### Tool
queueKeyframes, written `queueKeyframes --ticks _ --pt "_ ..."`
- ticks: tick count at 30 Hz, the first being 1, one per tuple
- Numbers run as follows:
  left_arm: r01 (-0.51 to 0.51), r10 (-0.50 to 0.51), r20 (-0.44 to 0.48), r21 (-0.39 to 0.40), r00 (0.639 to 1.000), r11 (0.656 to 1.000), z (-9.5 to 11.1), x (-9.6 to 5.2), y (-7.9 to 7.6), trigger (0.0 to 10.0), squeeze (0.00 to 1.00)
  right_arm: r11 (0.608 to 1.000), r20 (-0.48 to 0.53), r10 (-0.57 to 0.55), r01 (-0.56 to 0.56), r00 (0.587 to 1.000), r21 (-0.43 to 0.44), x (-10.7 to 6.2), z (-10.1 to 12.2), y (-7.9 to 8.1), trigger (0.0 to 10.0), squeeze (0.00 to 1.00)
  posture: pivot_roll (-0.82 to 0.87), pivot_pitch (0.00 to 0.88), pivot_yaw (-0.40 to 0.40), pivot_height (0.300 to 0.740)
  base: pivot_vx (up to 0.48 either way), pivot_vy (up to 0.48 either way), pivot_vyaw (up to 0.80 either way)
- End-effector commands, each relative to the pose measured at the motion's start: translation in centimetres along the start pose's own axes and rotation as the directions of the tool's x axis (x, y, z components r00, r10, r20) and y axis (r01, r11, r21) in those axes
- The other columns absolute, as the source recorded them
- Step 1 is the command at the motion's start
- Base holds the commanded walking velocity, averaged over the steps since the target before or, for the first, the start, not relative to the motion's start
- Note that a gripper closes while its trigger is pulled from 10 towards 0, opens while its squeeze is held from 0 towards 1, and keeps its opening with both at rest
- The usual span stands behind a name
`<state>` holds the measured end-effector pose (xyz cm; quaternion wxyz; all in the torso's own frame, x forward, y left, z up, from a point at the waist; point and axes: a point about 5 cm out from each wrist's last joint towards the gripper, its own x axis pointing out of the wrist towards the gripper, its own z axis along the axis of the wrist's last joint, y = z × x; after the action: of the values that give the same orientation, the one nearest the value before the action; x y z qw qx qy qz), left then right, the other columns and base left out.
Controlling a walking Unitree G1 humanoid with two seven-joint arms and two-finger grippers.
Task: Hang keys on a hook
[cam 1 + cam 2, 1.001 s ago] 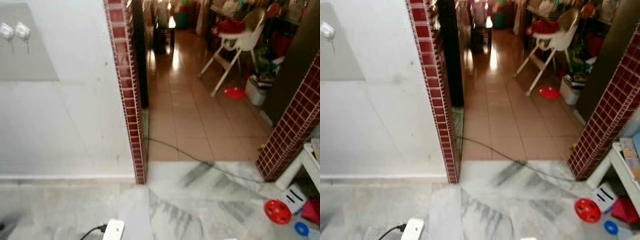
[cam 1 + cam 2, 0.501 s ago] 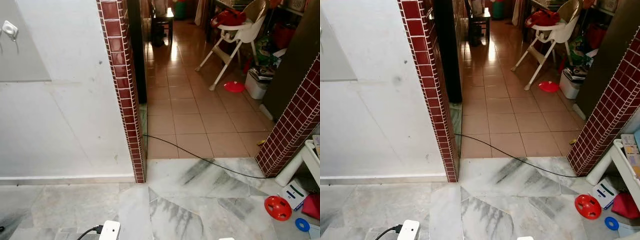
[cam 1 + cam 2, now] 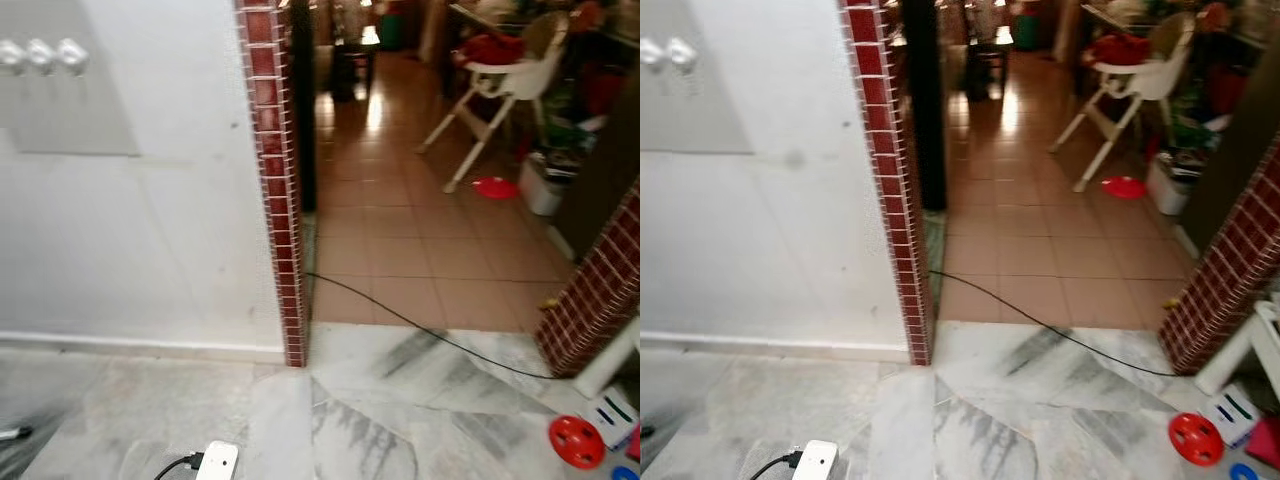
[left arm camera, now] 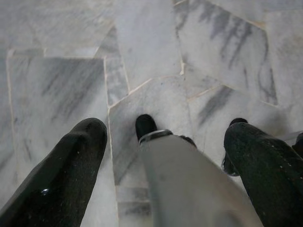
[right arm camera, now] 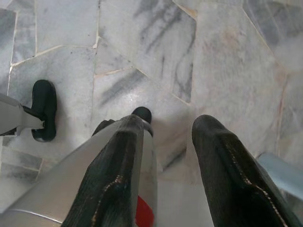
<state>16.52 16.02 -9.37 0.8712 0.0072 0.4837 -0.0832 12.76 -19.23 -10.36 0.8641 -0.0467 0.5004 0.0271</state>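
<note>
3 white hooks on a grey panel, left of the red-tiled pillar.
The hooks are small, rounded and glossy, in 1 row high on the white wall. Left gripper and right gripper hang over marble floor, fingers spread apart, gripping nothing.
</note>
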Motion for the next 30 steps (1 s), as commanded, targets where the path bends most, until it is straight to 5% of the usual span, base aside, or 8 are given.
queueKeyframes --ticks 1,7,13,17,19,21,27,30 --pt "0.002 -0.002 0.023 0.004 1.000 1.000 0.5 0.0 0.2 10.0 0.00 1.000 0.014 0.020 -0.020 1.000 0.004 0.1 0.3 0.7 10.0 0.00 -0.05 0.000 0.036 0.740 0.000 0.000 0.80" --pt "0.020 -0.016 0.158 -0.026 0.987 0.999 3.9 0.3 0.0 10.0 0.00 0.999 0.126 0.010 -0.016 0.992 0.047 0.4 3.0 0.3 10.0 0.00 -0.05 0.000 0.034 0.740 0.000 0.000 0.80" --pt "0.028 0.005 0.336 -0.092 0.942 0.995 8.9 0.1 0.7 10.0 0.00 0.996 0.321 -0.003 -0.026 0.947 0.085 0.6 8.1 -0.3 10.0 0.00 -0.05 0.000 0.034 0.740 0.000 0.000 0.80" --pt "0.072 -0.012 0.536 -0.091 0.844 0.993 14.9 -1.0 1.0 10.0 0.00 0.995 0.553 0.007 -0.063 0.833 0.083 -0.3 14.3 -0.7 10.0 0.00 -0.05 0.000 0.034 0.740 0.000 0.000 0.80" --pt "0.057 -0.028 0.631 -0.025 0.776 0.998 17.5 -1.9 1.0 10.0 0.00 0.994 0.652 0.018 -0.086 0.758 0.073 -1.1 17.1 -0.7 10.0 0.00 -0.06 0.000 0.038 0.740 0.000 0.000 0.80" --pt "0.036 -0.034 0.681 0.012 0.732 0.999 19.0 -2.5 0.9 10.0 0.00 0.993 0.711 0.024 -0.097 0.703 0.062 -1.7 18.7 -0.7 10.0 0.00 -0.06 0.000 0.038 0.740 0.000 0.000 0.80" --pt "0.123 -0.044 0.792 -0.040 0.609 0.992 21.4 -4.1 0.7 10.0 0.00 0.991 0.831 0.034 -0.127 0.556 0.044 -3.7 21.6 0.0 10.0 0.00 -0.06 0.000 0.033 0.740 0.000 0.000 0.80" --pt "0.133 -0.058 0.821 -0.021 0.567 0.991 21.5 -4.6 0.4 10.0 0.00 0.989 0.856 0.046 -0.144 0.514 0.033 -4.3 21.8 0.4 10.0 0.00 -0.06 0.000 0.032 0.740 0.000 0.000 0.80"
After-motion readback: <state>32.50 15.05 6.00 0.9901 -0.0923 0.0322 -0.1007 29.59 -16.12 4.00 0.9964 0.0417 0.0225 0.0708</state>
